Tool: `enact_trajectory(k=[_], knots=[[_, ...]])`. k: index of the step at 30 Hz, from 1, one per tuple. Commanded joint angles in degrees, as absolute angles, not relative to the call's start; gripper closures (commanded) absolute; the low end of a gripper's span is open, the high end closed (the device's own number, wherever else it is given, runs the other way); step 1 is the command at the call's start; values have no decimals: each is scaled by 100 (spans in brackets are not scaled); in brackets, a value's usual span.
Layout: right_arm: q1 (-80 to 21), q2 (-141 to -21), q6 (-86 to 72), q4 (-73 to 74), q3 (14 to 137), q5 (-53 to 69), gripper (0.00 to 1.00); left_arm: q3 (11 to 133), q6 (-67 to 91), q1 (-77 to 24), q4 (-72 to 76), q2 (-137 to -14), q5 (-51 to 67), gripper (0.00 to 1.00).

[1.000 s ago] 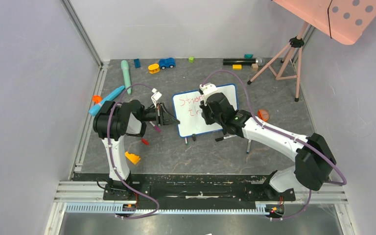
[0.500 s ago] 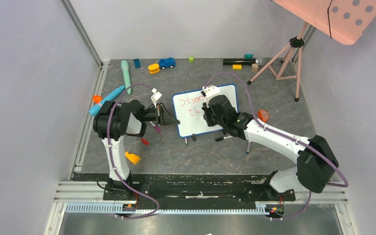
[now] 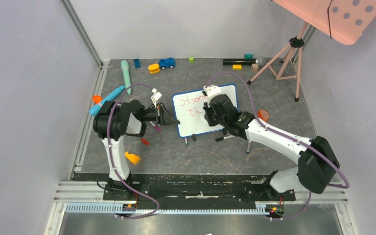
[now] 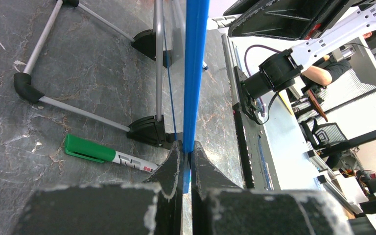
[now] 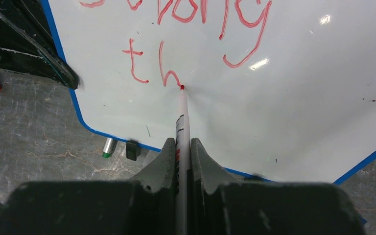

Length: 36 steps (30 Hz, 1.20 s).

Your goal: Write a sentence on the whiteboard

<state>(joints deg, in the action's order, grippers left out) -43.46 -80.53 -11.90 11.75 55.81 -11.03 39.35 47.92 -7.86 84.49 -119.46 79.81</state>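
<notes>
The whiteboard (image 3: pixel 190 126) stands tilted on its small feet at mid-table, blue-framed. My left gripper (image 3: pixel 169 116) is shut on its left edge, and the blue frame (image 4: pixel 195 73) runs up from between the fingertips of that gripper (image 4: pixel 186 147). My right gripper (image 5: pixel 181 142) is shut on a white red-tipped marker (image 5: pixel 182 115). The marker's tip touches the board (image 5: pixel 298 107) at the foot of the "h". The sentence (image 5: pixel 200 14) reads "Strong" with "th" on the line beneath, in red. From above, the right gripper (image 3: pixel 210 105) covers part of the writing (image 3: pixel 192 101).
A green marker (image 4: pixel 103 154) lies under the board by its feet. A pink tripod (image 3: pixel 284 58) with a dotted panel (image 3: pixel 342 17) stands back right. Toys line the back edge, among them a blue car (image 3: pixel 166 62). An orange disc (image 3: pixel 263 115) lies right of the board.
My right gripper has shifted slightly to the right along the board with the marker. The left gripper and the board have not moved.
</notes>
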Motion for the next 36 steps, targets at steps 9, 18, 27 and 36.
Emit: enact_trajectory(k=[9, 18, 27, 36], knots=[[-4245, -7831, -1046, 1194, 6015, -1146, 100, 3920, 4852, -844, 8921, -11829, 8164, 98], [-4228, -7985, -1000, 1156, 6030, -1202, 100, 3921, 4843, -853, 8921, -11826, 8161, 98], [-4228, -8153, -949, 1100, 6014, -1172, 100, 3907, 4834, -861, 8921, -11809, 8169, 98], [-4194, -8156, -995, 1205, 5989, -1471, 100, 3912, 4834, -861, 8921, -11825, 8158, 98]])
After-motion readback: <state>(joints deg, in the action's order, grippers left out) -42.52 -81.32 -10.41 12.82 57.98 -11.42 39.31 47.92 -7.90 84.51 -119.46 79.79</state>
